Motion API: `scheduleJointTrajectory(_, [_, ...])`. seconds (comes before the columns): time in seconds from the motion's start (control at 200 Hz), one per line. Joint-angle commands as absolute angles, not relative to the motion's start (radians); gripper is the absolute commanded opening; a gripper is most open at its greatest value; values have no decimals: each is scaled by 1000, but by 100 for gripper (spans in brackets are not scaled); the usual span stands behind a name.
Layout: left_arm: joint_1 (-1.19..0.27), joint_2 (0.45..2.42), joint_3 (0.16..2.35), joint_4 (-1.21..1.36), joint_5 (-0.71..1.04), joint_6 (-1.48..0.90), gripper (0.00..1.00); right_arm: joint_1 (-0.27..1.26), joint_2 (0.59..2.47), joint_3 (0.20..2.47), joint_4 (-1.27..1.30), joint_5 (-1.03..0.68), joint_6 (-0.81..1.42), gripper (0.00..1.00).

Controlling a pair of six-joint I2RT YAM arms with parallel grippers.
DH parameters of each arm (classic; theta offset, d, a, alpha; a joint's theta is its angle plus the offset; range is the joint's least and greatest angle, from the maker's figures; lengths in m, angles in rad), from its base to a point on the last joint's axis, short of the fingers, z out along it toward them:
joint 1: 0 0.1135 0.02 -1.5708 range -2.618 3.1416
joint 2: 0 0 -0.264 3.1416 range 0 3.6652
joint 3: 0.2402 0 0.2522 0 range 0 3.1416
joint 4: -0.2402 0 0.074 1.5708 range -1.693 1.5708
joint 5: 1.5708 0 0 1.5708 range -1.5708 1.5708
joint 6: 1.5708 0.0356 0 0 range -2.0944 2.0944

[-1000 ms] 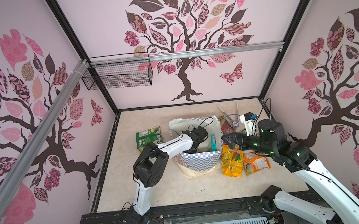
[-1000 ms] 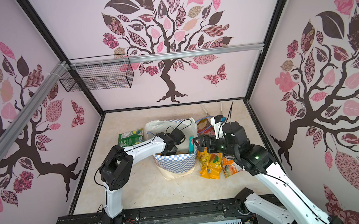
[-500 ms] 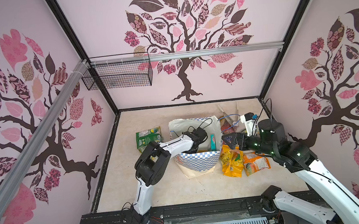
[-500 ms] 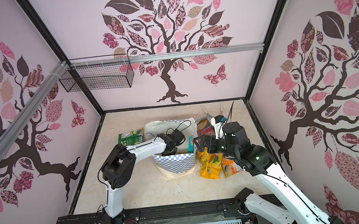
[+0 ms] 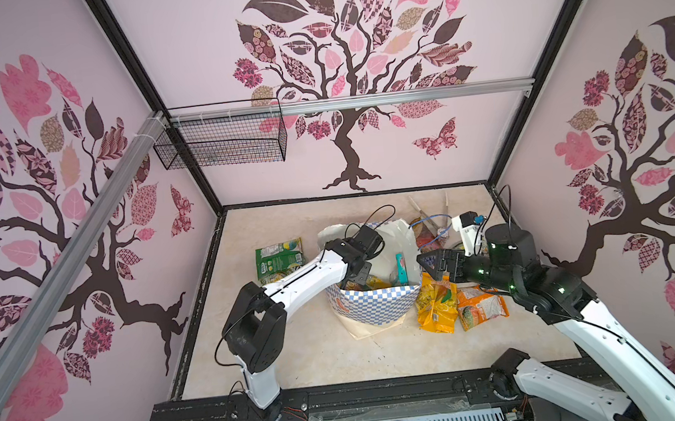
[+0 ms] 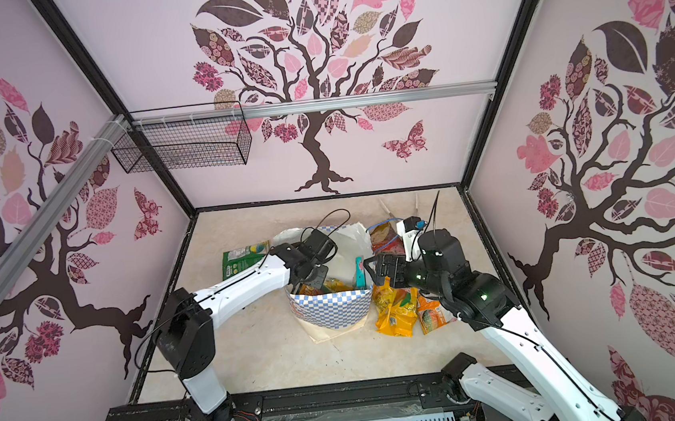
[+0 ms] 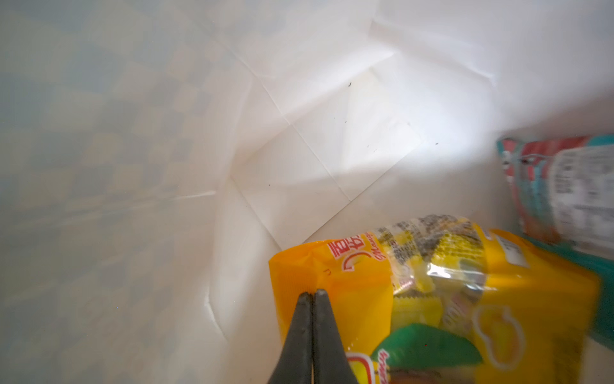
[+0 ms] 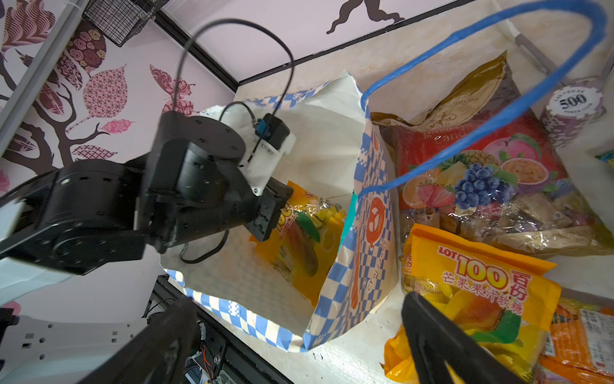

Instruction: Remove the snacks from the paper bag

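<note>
- Beige tabletop (image 5: 307,360), pink tree-papered walls (image 5: 76,201): paper bag (image 5: 373,308) stands open at center, loose snacks (image 5: 440,306) just right of it.
- Right gripper (image 5: 427,261) hangs beside the bag's rim, jaws spread wide, holding nothing.
- Left gripper (image 7: 312,294) inside the bag, jaws pressed together at the edge of a yellow packet (image 7: 531,316); pinch unclear.

Left gripper (image 7: 312,294) inside paper bag (image 7: 133,133) — sweets packet (image 7: 432,299) at its jaws, second packet (image 7: 564,186) beyond. A third packet (image 5: 436,307) lies outside, by the right gripper (image 5: 426,262).
</note>
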State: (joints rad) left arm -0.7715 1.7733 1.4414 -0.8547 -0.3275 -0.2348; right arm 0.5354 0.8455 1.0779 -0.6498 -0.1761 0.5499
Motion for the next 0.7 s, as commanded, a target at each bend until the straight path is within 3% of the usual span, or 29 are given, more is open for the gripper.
scheduleJointTrajectory(0.0, [-771, 1695, 1463, -828, -313, -218, 0, 541, 840, 1073, -652, -178, 552, 100])
scheduleJointTrajectory(0.36, [-767, 1645, 1473, -906, -350, -263, 0, 542, 843, 1059, -638, -184, 553, 100])
scheduleJointTrajectory(0.695, [-765, 1479, 1505, -743, -118, -253, 0, 542, 842, 1059, -637, -183, 556, 100])
